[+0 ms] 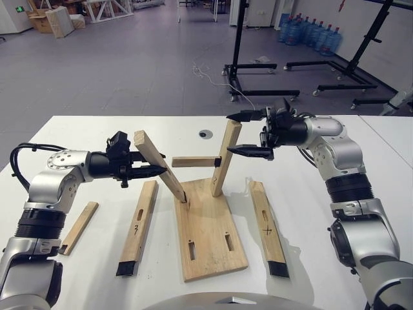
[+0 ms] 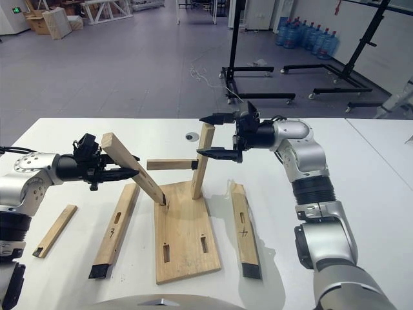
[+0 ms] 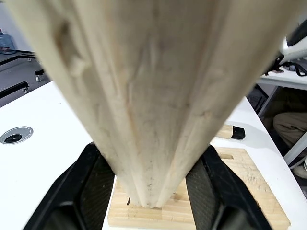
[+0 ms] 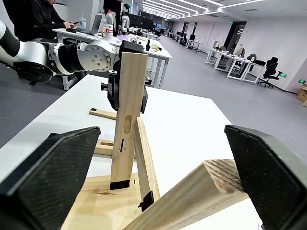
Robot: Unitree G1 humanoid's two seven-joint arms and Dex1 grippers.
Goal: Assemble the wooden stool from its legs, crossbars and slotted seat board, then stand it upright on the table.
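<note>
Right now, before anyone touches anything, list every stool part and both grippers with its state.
seat board, flat on table, two slots empty.
tilted leg, leaning, foot in the seat board.
upright leg, standing in the seat board.
joined crossbar, one end at upright leg, other free.
left loose leg, lying flat.
right loose leg, lying flat.
loose crossbar, lying flat.
left gripper, shut on tilted leg.
right gripper, open around upright leg's top.

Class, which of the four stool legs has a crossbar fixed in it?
The upright leg by the right gripper: a crossbar juts from its side. The others carry none.
</note>
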